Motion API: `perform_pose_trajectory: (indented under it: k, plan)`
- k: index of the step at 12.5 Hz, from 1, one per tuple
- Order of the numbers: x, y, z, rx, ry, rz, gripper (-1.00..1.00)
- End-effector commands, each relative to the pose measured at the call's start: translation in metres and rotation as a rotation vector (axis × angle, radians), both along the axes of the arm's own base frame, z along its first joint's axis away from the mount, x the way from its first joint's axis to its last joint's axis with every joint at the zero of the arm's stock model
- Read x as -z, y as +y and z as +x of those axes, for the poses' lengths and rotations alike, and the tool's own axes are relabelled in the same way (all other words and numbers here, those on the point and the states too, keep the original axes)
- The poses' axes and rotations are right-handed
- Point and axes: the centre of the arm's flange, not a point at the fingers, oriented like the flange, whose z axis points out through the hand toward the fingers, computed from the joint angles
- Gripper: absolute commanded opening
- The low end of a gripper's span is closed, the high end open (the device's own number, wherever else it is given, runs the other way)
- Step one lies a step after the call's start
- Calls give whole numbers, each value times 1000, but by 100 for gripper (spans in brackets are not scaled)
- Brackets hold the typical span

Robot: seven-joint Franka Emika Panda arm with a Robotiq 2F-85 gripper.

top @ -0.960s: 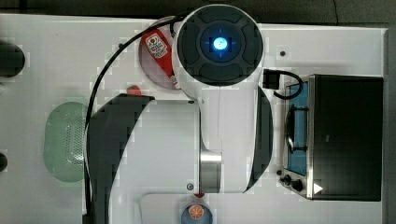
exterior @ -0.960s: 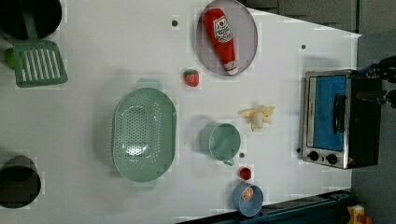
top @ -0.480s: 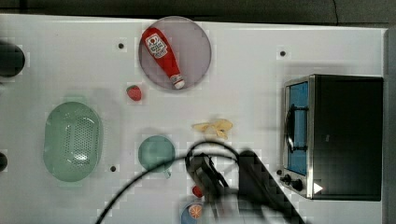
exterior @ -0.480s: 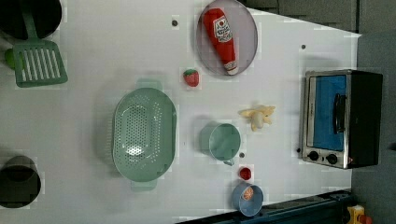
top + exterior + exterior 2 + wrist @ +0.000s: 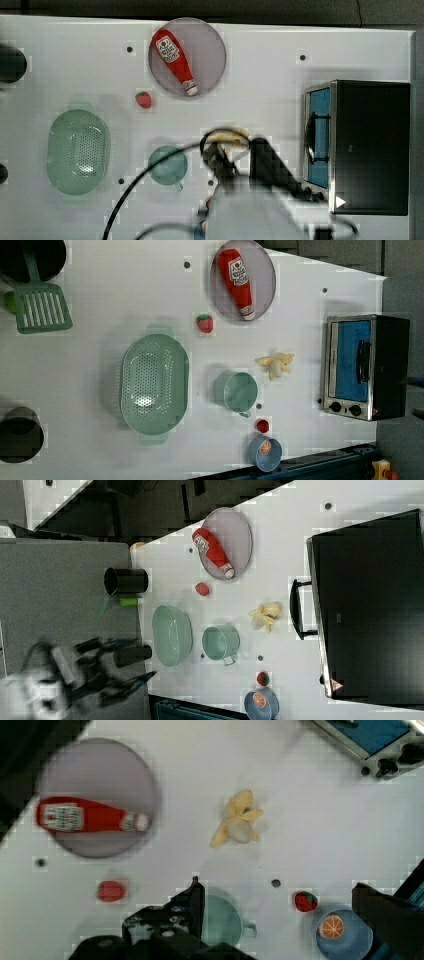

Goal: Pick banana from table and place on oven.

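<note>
banana (image 5: 276,364): we see it lying on the table (image 5: 125,300), centre-right of the left view, between the cup (image 5: 237,391) and the oven (image 5: 364,366); nothing touches it. In the wrist view it sits near frame centre, peel looks split open. In the top view the arm hides part of it.
oven: we see it at the right edge of the left view, door shut, blue glass facing the banana, knobs at its lower end. Black top bare in the top view.
gripper (image 5: 280,920): we see two dark fingers (image 5: 192,900) along the bottom of the wrist view, spread wide, nothing between them. It hangs above the table, apart from the banana.
arm (image 5: 260,200): we see it blurred in the lower middle of the top view, cable looping toward lower left.
ketchup (image 5: 238,282): lying on the grey plate (image 5: 265,277), top centre of the left view.
strawberry (image 5: 204,323): just below-left of the plate in the left view, on the table.
colander (image 5: 154,384): green, centre-left of the left view.
cup: green, just right of the colander in the left view, left-below the banana.
bowl (image 5: 265,452): blue, orange slice inside, bottom centre of the left view; a small red fruit (image 5: 262,426) just above it.
spatula (image 5: 42,310): green, upper left of the left view.
dark cans: we see one (image 5: 20,435) at lower left and one at the upper left corner of the left view.
</note>
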Motion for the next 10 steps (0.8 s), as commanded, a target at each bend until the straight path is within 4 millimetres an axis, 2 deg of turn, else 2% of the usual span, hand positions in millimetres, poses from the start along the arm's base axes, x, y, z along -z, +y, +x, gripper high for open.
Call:
perform_pose_trajectory:
  k: [1, 3, 6, 10]
  plan:
    - [104, -7, 36, 45, 103, 9, 100]
    - [155, -7, 51, 45, 104, 7, 100]
    - [228, -10, 64, 48, 110, 5, 100]
    - [309, -19, 69, 62, 122, 1, 100]
